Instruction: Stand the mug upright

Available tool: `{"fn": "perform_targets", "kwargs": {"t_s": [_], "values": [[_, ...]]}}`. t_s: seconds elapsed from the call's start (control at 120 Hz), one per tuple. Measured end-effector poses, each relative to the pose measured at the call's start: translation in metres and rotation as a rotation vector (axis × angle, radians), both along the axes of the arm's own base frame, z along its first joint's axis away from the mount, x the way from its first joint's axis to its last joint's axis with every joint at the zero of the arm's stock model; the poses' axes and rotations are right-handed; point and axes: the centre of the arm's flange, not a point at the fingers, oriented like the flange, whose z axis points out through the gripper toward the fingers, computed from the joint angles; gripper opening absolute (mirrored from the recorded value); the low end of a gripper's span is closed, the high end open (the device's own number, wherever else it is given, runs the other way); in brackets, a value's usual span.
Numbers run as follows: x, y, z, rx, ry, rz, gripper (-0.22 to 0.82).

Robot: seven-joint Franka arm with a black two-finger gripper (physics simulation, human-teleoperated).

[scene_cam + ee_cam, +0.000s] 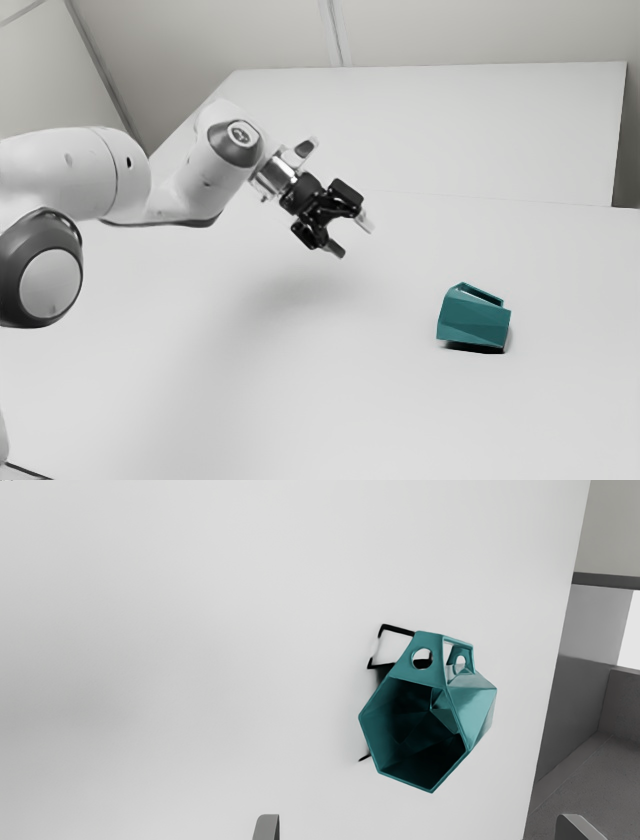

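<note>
Exterior view has claw (353, 237) wide open w/ nothing in it, well apart from mug (474, 322) on its side on surface (300, 390), so prob. best to center on mug, grip, lift slightly, turn base-down & release low.

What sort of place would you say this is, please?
Probably a bare, lab-like test room: a white robot arm reaches over a broad pale tabletop, where a teal mug lies on its side, with a plain wall beyond.
</note>
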Motion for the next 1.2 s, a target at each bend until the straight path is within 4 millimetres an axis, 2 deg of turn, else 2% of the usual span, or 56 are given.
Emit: {"fn": "perform_targets", "kwargs": {"t_s": [0.192, 0.292, 0.583, 0.808, 1.2], "values": [[-0.002, -0.025, -0.029, -0.043, -0.031, -0.043, 0.6], [-0.009, -0.039, -0.041, -0.072, -0.043, -0.059, 0.6], [-0.037, -0.071, -0.049, -0.117, -0.102, -0.097, 0.6], [-0.044, -0.098, -0.056, -0.142, -0.15, -0.126, 0.6], [-0.054, -0.122, -0.079, -0.186, -0.168, -0.127, 0.6]]}}
